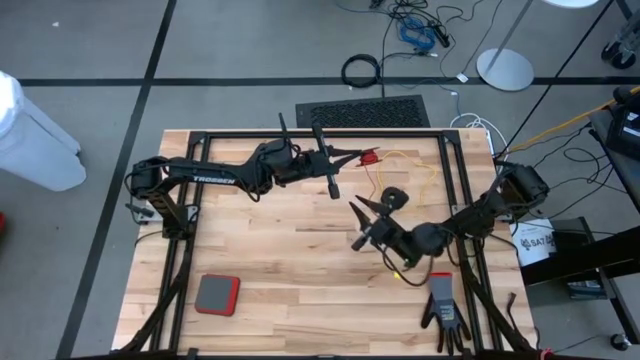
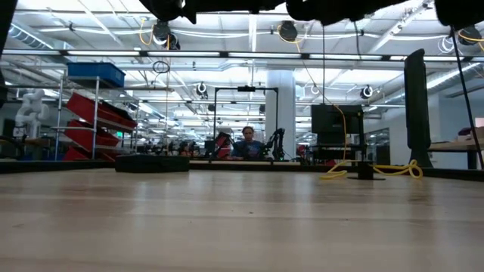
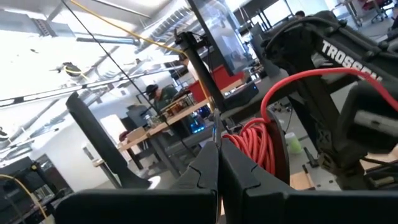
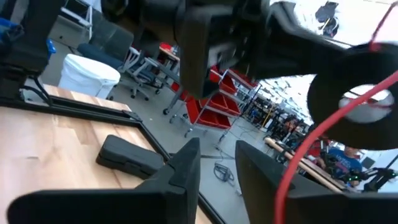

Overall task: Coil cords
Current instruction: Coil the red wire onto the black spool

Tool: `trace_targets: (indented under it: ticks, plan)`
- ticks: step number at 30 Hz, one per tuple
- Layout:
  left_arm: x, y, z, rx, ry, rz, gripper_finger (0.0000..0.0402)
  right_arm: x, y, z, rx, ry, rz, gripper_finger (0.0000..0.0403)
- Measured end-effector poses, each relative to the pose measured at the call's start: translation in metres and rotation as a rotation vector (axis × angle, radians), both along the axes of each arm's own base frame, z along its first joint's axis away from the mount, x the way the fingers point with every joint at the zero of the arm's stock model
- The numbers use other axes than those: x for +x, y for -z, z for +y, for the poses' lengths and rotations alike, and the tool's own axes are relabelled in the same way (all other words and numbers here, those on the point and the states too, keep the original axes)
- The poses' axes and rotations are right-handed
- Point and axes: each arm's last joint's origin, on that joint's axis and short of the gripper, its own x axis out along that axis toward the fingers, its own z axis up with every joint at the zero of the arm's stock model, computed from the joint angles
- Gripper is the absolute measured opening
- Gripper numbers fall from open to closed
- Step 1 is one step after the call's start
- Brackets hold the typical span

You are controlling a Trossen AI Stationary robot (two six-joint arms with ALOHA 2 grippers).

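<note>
Parting over mid-table, the right gripper holds nothing; the left gripper, fingers together, holds the red cord; the yellow cord could snag the reel.

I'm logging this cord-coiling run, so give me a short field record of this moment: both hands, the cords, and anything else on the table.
left hand: shut, at the table's far edge, holding a red cord coil
right hand: open, mid-table, close to a black reel
yellow cord: loose loops, far right part of the table
coiling: yellow cord not yet coiled
other items: glove near right; red-edged pad near left
</note>
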Motion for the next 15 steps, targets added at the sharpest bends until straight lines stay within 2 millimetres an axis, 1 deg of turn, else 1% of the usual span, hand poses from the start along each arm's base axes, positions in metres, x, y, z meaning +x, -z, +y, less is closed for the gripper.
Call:
trace_targets:
  ticks: [5,15]
  plan:
    - [0.0,0.0,0.0,0.001,0.0,0.002,0.0001,-0.009,-0.005,0.014,-0.009,-0.006,-0.004,0.009]
    - [0.0,0.001,0.0,0.0,-0.001,0.006,0.0001,-0.017,-0.007,0.027,0.007,-0.022,-0.015,0.0078]
